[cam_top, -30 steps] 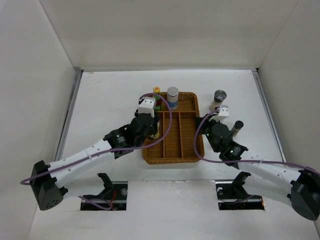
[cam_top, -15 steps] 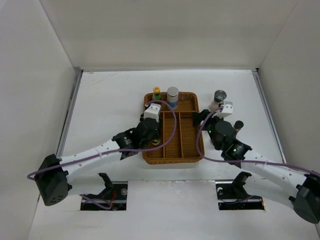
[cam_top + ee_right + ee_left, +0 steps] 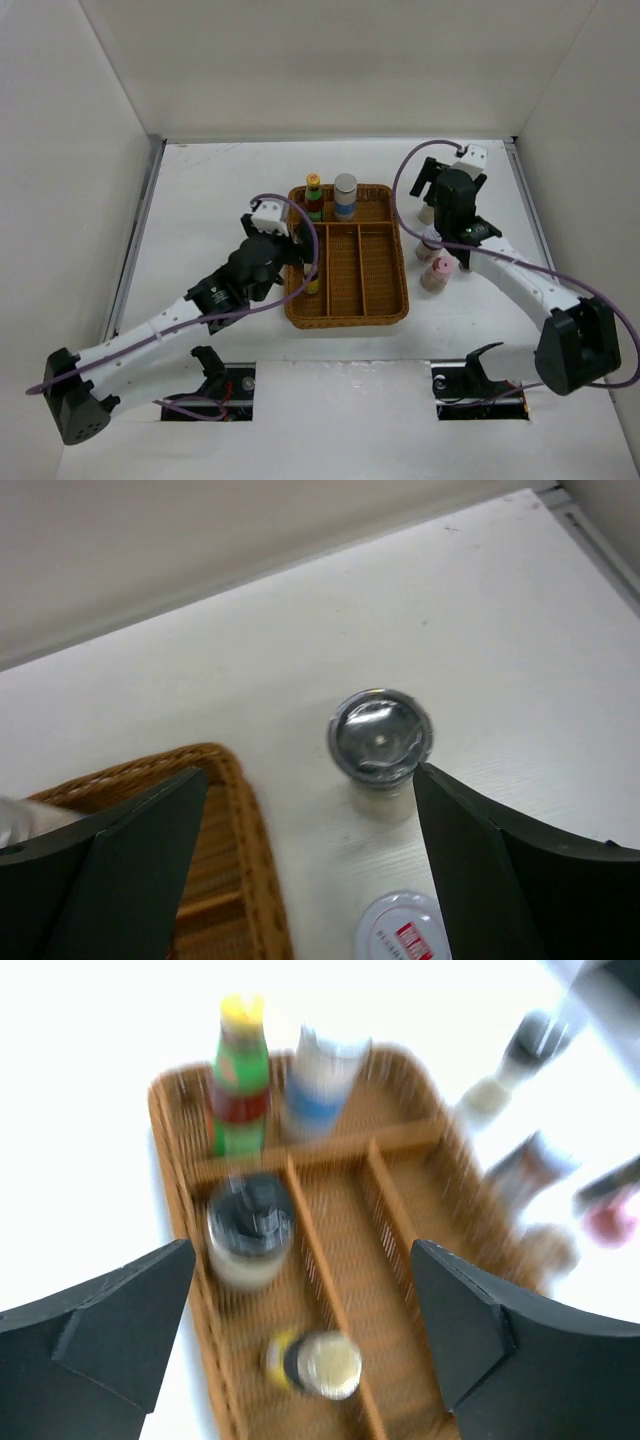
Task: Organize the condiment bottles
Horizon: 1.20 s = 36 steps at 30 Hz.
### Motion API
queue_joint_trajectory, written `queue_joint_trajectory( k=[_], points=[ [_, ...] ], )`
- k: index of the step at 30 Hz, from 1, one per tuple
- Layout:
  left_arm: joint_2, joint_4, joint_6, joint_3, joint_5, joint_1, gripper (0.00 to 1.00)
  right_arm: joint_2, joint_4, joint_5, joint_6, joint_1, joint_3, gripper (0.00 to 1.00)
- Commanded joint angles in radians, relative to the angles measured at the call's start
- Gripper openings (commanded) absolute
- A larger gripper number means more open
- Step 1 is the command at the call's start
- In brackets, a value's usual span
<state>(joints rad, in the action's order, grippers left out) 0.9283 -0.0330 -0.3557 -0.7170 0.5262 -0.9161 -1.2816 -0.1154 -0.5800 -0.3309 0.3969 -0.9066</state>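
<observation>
The condiment bottles are split between the wicker tray (image 3: pixel 385 300) and the table. At the tray's far end stand a green, yellow-capped bottle (image 3: pixel 240 1090) and a blue-labelled one (image 3: pixel 320 1085). Its left compartment holds a black-capped jar (image 3: pixel 250 1230) and a small yellow-labelled bottle (image 3: pixel 315 1365). My left gripper (image 3: pixel 302 1250) hangs open above these two, holding nothing. My right gripper (image 3: pixel 310 775) is open over the table, right above a silver-capped jar (image 3: pixel 381 737). A white-capped bottle (image 3: pixel 400 930) and a pink-capped one (image 3: pixel 438 272) stand right of the tray.
The tray's middle and right compartments (image 3: pixel 375 265) show bare wicker. White walls enclose the table on three sides, and a raised edge (image 3: pixel 530 220) runs along the right. The right arm (image 3: pixel 510 270) reaches over the table beside the loose bottles.
Both grippers have opened. The left arm rose a little over the tray's left compartment, where the small yellow-labelled bottle now shows. The right arm swung from the tray's right edge to the silver-capped jar.
</observation>
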Motion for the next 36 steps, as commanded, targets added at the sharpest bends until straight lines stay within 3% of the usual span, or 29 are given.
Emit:
queue_joint_trajectory(
  k=[1,8,16,19,23,26,30,36],
  points=[
    [-0.084,0.195,0.029,0.033,0.024,0.041,0.92,-0.071,0.085,-0.012,0.059,-0.059,-0.074,0.92],
    [-0.189,0.461,-0.009,0.234,0.089,0.145,0.92,-0.185,0.106,0.097,0.027,-0.151,-0.110,0.94],
    [-0.126,0.614,-0.066,0.355,0.081,0.263,0.92,-0.289,0.059,0.158,0.007,-0.171,-0.158,0.89],
    [-0.094,0.627,-0.074,0.369,0.063,0.263,0.91,-0.335,0.023,0.151,0.004,-0.194,-0.172,0.84],
    [-0.069,0.631,-0.075,0.367,0.057,0.270,0.91,-0.371,0.007,0.144,-0.008,-0.211,-0.181,0.61],
    [-0.043,0.636,-0.086,0.366,0.057,0.276,0.91,-0.306,-0.116,0.102,0.003,-0.208,-0.128,0.51],
    [-0.010,0.650,-0.101,0.367,0.057,0.285,0.90,-0.142,-0.297,0.091,0.044,-0.122,-0.035,0.51],
    [-0.035,0.642,-0.156,0.416,0.136,0.329,0.89,0.095,-0.276,0.077,0.007,0.068,0.096,0.51]
  ],
)
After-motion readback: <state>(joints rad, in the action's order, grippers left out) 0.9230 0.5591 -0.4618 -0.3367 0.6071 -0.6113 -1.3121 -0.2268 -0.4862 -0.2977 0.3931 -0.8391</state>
